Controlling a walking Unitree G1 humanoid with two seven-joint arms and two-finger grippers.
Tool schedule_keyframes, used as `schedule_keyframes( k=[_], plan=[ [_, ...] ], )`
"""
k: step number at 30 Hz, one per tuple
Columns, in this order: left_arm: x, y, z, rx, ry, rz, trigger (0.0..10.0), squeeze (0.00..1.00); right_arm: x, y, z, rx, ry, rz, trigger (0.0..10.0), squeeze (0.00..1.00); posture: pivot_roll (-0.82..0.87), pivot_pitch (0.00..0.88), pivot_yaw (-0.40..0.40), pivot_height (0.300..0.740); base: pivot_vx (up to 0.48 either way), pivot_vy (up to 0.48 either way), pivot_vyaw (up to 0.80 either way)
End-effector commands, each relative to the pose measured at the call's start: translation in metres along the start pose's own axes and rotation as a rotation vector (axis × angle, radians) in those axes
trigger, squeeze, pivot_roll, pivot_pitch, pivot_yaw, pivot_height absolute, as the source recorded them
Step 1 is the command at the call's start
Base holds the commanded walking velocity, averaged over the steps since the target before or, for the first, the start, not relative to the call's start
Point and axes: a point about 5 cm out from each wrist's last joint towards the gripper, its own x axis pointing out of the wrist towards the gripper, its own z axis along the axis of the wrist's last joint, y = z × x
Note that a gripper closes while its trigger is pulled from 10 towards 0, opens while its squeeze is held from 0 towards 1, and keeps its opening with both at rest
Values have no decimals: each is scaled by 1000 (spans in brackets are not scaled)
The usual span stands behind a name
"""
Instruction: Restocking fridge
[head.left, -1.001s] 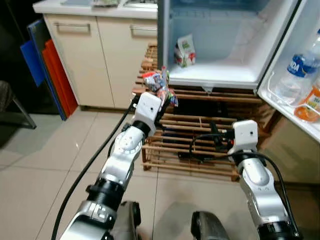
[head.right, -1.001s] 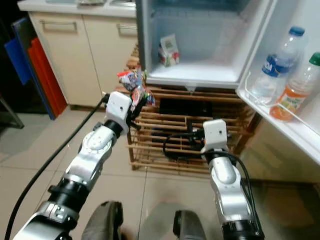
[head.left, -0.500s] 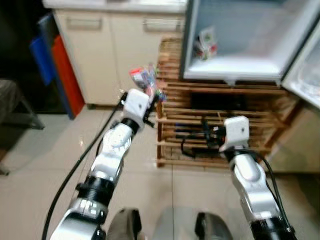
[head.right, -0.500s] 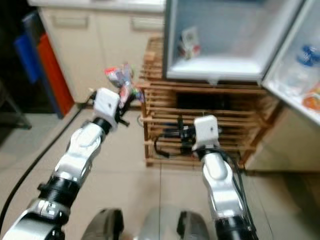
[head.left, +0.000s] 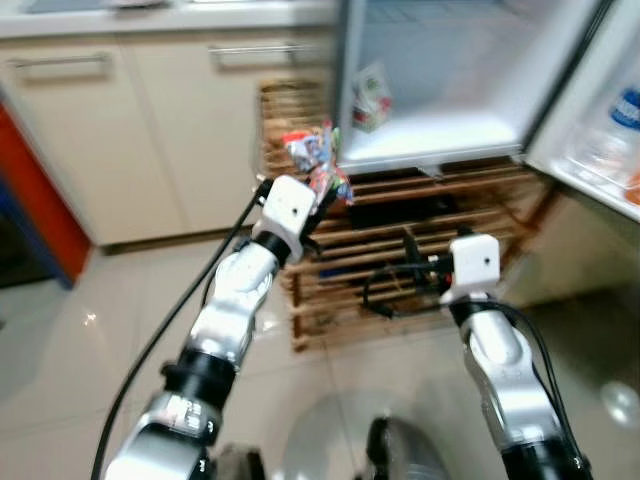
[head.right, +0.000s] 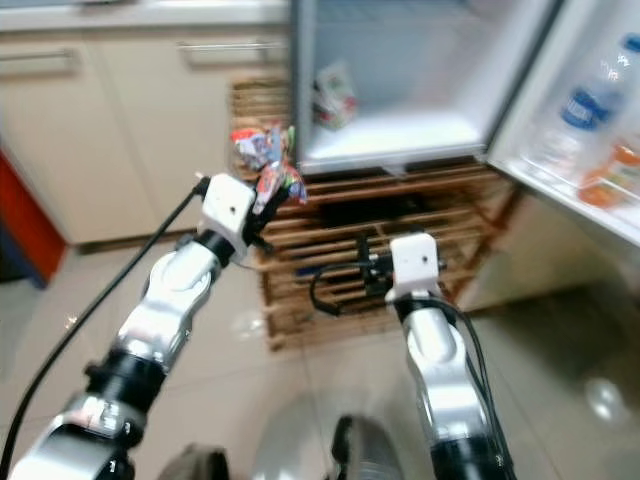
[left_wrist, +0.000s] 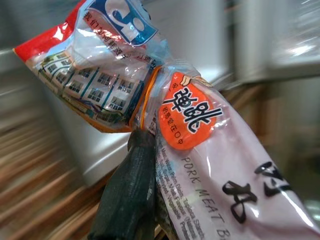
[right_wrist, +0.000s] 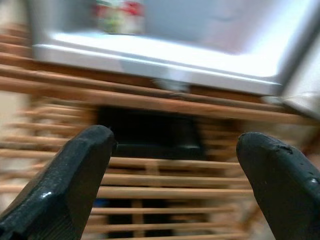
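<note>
While the camera is swinging back toward the fridge (head.left: 440, 150), the left pincer (head.left: 318, 185) is still clenching the snack packet (head.left: 312, 155) near it; the right pincer (right_wrist: 175, 175) is hanging open below it.

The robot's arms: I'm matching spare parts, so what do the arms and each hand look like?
Both arms are silver metal segments with black joint rings. Each wrist ends in a white boxy housing. The left hand and right hand each have two long black fingers with a matte, slightly textured surface. A thick black cable runs along the left arm; thinner black cables loop by the right wrist.
</note>
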Motion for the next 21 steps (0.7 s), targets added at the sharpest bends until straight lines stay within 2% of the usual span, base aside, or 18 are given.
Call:
schedule_keyframes(
  k=[1,4,5,9,14,17,21],
  plan=[
    [0,9,7,32,-33,8,10000,0,5,6,11,8,-47,11,10000,0,-145,0,3,630,480,0,-656],
    [1,6,7,63,-21,2,10000,0,4,6,11,7,-47,7,10000,0,-147,0,10,630,267,0,-654],
    [1,5,8,44,-33,-1,10000,0,3,5,10,10,-52,-9,10000,0,-147,0,10,626,0,0,-438],
    [-1,2,6,12,-27,-15,10000,0,1,3,10,13,-55,-34,10000,0,-150,0,23,617,0,0,0],
    [0,0,7,11,-31,-24,10000,0,3,6,11,18,-62,-29,10000,0,-144,0,26,617,415,-96,0],
    [1,0,8,-4,-36,-9,10000,0,4,7,12,18,-66,-26,10000,0,-142,0,24,617,420,0,0],
    [1,11,8,-91,-28,95,10000,0,5,8,18,27,-92,-10,10000,0,-142,0,21,617,417,101,0]
  ],
)
